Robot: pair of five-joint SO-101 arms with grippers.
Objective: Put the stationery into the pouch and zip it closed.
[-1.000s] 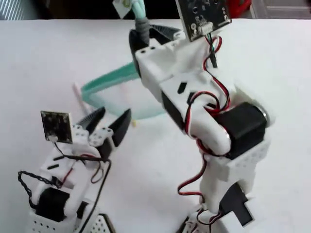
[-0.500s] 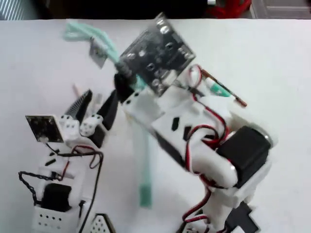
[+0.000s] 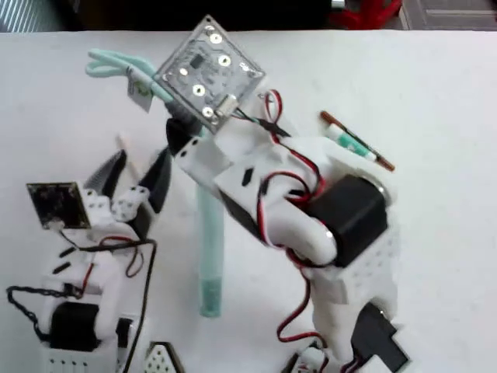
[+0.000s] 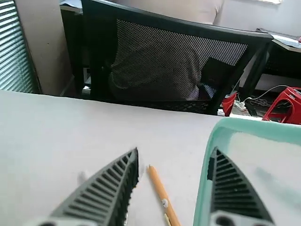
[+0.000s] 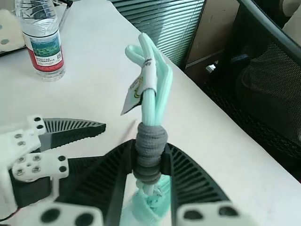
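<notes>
My right gripper (image 3: 182, 128) is shut on the grey toggle (image 5: 150, 150) of the pouch's mint cord (image 5: 149, 70), which loops past it with a paper tag (image 5: 135, 92). The mint pouch (image 3: 208, 233) hangs from it edge-on, a narrow strip running toward the table's near side. At the near left my left gripper (image 3: 145, 154) stands open, close beside the pouch. In the left wrist view an orange pencil (image 4: 160, 190) lies on the table between its fingers (image 4: 110, 193), and the pouch's rim (image 4: 203, 179) runs beside the other finger. A pen (image 3: 356, 141) lies to the right of the right arm.
A water bottle (image 5: 42, 37) stands on the table in the right wrist view. A black mesh chair (image 4: 164, 66) is behind the table's far edge. The right arm's bulky body (image 3: 326, 225) covers the table's middle and near right.
The right gripper has swung left with the cord, turning the pouch from lying flat to edge-on. The pen at the right came into sight. The left arm has shifted slightly left.
</notes>
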